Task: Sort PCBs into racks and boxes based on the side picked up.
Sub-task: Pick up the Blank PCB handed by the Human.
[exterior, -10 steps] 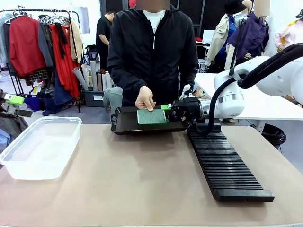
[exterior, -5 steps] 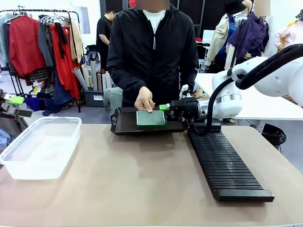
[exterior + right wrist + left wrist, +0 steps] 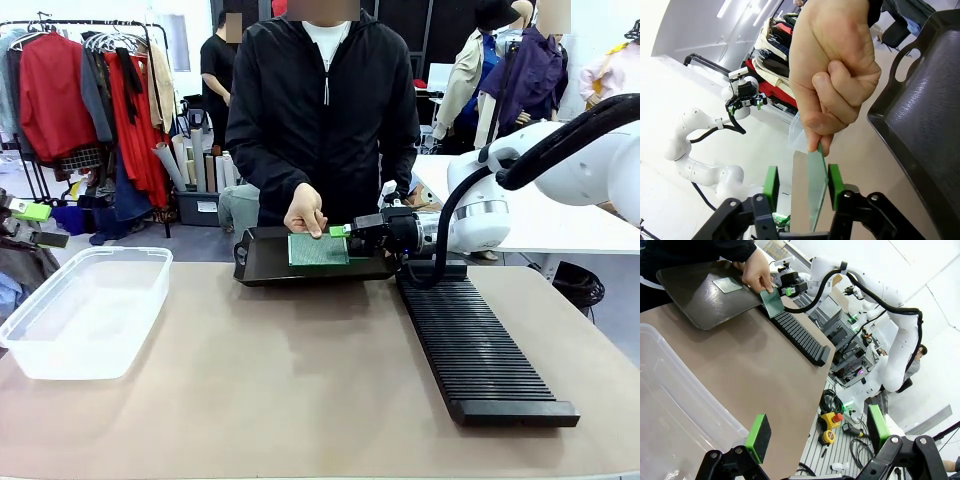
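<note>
A person's hand [image 3: 305, 213] holds a green PCB [image 3: 318, 250] upright over the dark tray [image 3: 265, 262]. My right gripper [image 3: 347, 231] is at the board's right edge. In the right wrist view the PCB [image 3: 816, 185] stands edge-on between the green pads [image 3: 771, 184], close to one pad with a gap to the other, so the gripper [image 3: 802, 186] is open around it. A second PCB [image 3: 727, 285] lies flat on the tray [image 3: 695, 300]. My left gripper [image 3: 817, 432] hangs open above the clear box [image 3: 670, 405], holding nothing.
The long black slotted rack [image 3: 480, 345] runs along the table's right side, starting just beside the tray. The clear box [image 3: 85, 305] stands at the left edge. Brown tabletop [image 3: 300, 380] lies open between them.
My right gripper has slid a little to the left, onto the PCB's edge. The person's hand has held the board at about the same height.
</note>
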